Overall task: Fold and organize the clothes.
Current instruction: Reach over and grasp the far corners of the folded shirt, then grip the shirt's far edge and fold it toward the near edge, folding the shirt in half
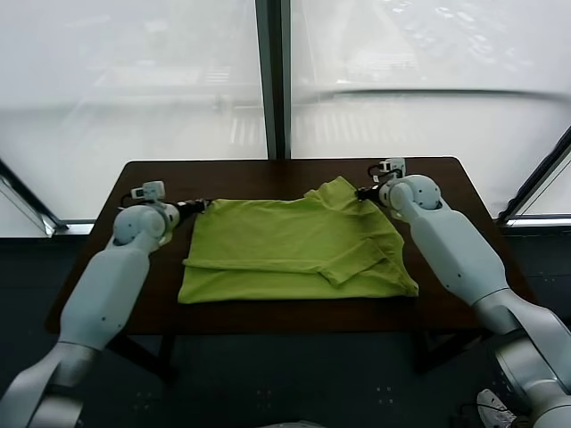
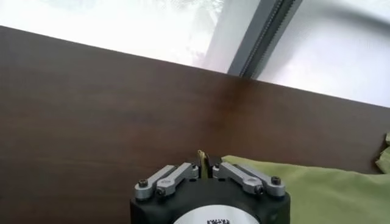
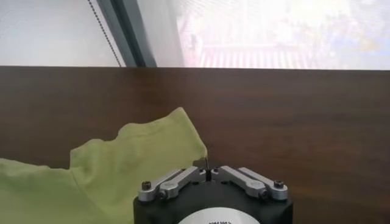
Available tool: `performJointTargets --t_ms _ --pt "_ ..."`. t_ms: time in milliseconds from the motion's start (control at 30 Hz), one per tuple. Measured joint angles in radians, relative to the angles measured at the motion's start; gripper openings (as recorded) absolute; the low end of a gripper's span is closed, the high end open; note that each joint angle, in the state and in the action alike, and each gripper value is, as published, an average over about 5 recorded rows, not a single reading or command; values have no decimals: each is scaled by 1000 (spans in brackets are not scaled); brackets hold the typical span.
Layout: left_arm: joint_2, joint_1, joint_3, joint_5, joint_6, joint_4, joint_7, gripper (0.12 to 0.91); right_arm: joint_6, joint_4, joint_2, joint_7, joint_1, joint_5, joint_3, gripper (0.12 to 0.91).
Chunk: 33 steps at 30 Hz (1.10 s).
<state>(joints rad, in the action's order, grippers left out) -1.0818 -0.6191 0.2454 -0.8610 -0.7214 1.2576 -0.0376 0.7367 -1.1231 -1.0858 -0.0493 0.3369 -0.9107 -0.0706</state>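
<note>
Both arms reach forward from the body, elbows low and forearms angled inward and away from the robot. The left arm stretches up the left side, its rounded white wrist housing leading to the left gripper (image 1: 198, 205), which points toward the middle with its jaws drawn together on the far left corner of the green T-shirt (image 1: 294, 250). The right arm mirrors it on the other side, wrist bent inward, and the right gripper (image 1: 363, 193) points toward the left with its jaws pinched tight on the shirt's far right corner. Each wrist carries a small camera block on top.
</note>
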Motion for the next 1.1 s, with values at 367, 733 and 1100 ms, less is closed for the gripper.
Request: performJointTargets --t_ms 367,733,1100 --pt "24 -29 15 -38 -6 71 -7 227 -28 -112 57 -16 52 -87 49 139" --pt "53 -66 61 -79 0 155 -31 227 -28 -242 120 -55 97 -163 83 139" --pt "84 -155 131 -138 -4 290 -60 227 -1 -390 210 -76 155 -225 112 139"
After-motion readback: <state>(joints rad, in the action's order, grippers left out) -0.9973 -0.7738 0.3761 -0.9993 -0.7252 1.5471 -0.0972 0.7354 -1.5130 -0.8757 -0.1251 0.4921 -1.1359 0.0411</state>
